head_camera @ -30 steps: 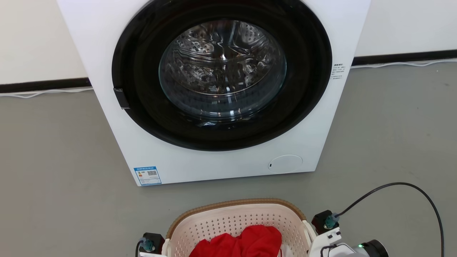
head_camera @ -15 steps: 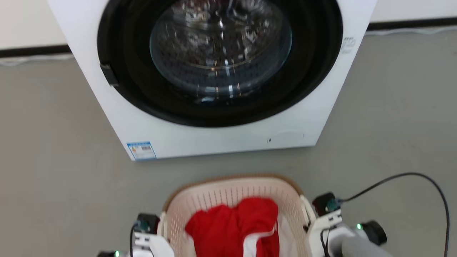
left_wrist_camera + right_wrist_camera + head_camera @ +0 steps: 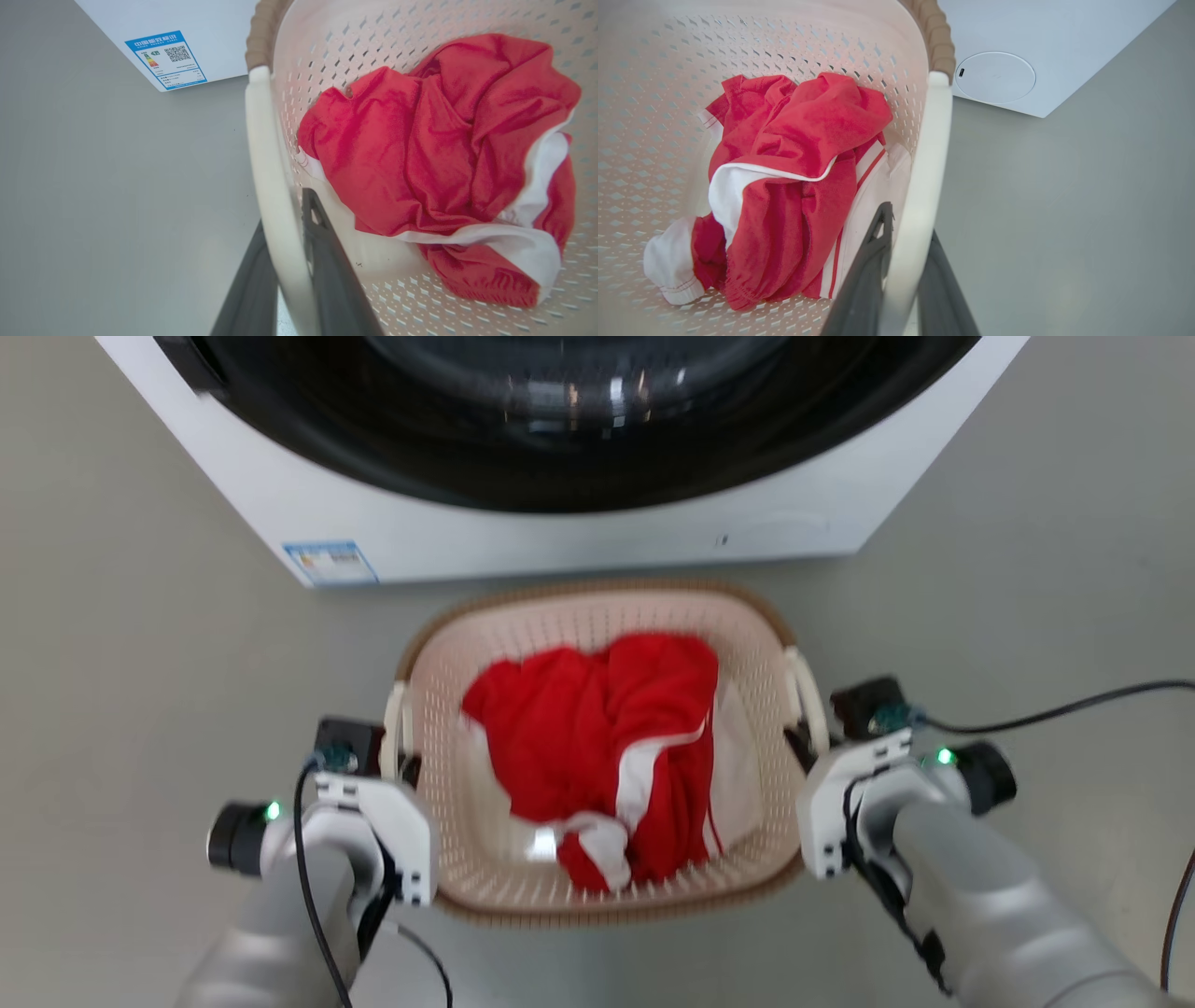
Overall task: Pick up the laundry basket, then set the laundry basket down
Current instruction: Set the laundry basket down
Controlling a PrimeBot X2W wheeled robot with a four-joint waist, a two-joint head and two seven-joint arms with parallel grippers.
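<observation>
Just before the white washing machine (image 3: 560, 537), the cream-white perforated plastic laundry basket (image 3: 597, 593), brown-rimmed, judged light and stiff with one red-and-white garment (image 3: 597, 737) inside, is pinched at its white loop handles, the natural holds, by the left end effector (image 3: 285, 210) and the right end effector (image 3: 908, 219).

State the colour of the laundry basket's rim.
Brown; laundry basket rim shows best in right wrist view.

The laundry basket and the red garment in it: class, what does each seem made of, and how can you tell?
The laundry basket looks like moulded plastic: cream, smooth, regular holes in its walls. Its brown rim imitates weave, probably plastic too. The red garment seems soft matte fabric, creased, with white trim.
</observation>
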